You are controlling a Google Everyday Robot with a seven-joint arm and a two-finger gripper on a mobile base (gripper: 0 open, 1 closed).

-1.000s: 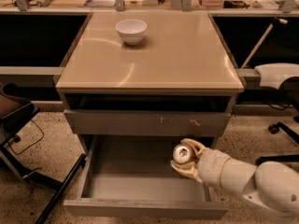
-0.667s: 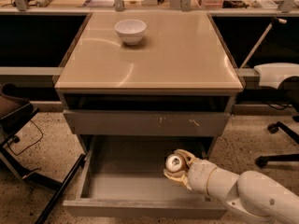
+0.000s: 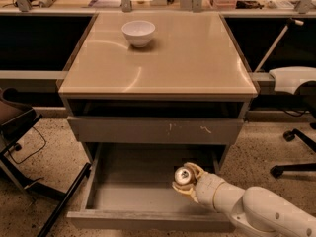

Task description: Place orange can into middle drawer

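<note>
Camera view, read from left to right. At the left edge we see a dark chair (image 3: 14, 120) on the speckled floor (image 3: 54, 132). A thin black cable (image 3: 30, 149) loops beside it, and a black bar (image 3: 64, 200) slants down near the cabinet's foot.

The cabinet (image 3: 163, 68) fills the centre. Its tan top carries a white bowl (image 3: 138, 32), upright, toward the rear left. Under the top we note a dark open slot, then a closed grey drawer front (image 3: 123, 130) bearing pale scratch marks (right of its middle).

Below that, the middle drawer (image 3: 123, 197) stands pulled out toward us. Its smooth grey inside is exposed, and its plain front panel lies nearest the lower edge.

In the right-hand part of this drawer, within its walls as we look down, is the orange can (image 3: 183, 175), with its silver top and pull tab turned toward us. The gripper (image 3: 184, 178) is at the same spot, its cream fingers (image 3: 178, 187) pressed against the can on either side, so the can is gripped. We cannot tell whether the can's base touches the drawer floor.

The white arm (image 3: 256, 209) runs from the gripper to the lower right corner, crossing over the drawer's front panel. Farther right, a white padded shape (image 3: 294, 77) juts in at about the level of the cabinet top. Below it, the black castor base (image 3: 291, 168) of an office chair rests on the floor.
</note>
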